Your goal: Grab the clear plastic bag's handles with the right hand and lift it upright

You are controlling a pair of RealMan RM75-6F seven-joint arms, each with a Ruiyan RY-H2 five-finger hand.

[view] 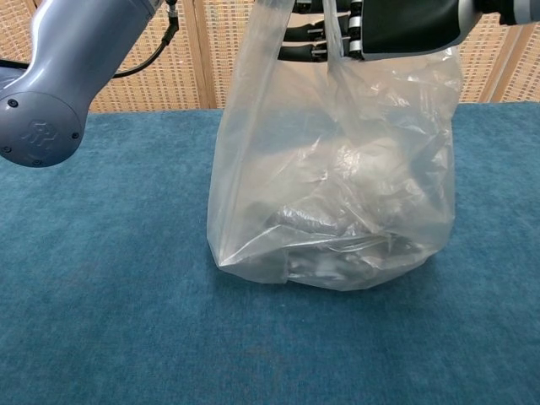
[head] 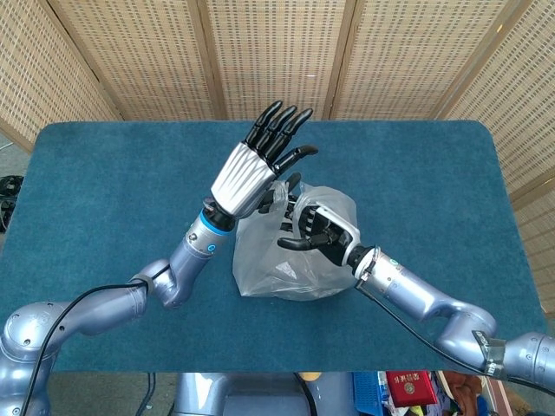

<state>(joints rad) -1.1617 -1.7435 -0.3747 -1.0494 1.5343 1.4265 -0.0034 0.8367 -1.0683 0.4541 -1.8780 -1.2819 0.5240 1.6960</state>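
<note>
Holding one handle [view: 337, 51] of the clear plastic bag [view: 337, 186] with the right hand [head: 316, 230]: fingers nearly straight through the loop of the bunched plastic strip, which runs through the hand in the chest view. The bag hangs straight below that hand and stands upright, base touching the bench [head: 104, 173]. Walls are drawn taut toward the grip, and the bottom is slumped and creased on the blue cloth.

Contents sit low in the bag, well below the right hand (crumpled and translucent, cannot tell what they are).

The left hand [head: 256, 160] is just beside the right hand, on its far left side in the head view and raised a bit higher. It is spread flat, fingers straight and close together pointing up and away, thumb out to the side. It holds the bag's other handle at its thumb. Whether its palm edge touches the bag's upper rim is unclear; they overlap in the head view. The left forearm [view: 59, 76] fills the upper left of the chest view, well apart from the bag wall.

A woven screen [head: 277, 52] stands behind the bench, past both hands. A black cable [head: 78, 303] runs along the left arm near the elbow; another follows the right forearm down to the bench's near edge.
</note>
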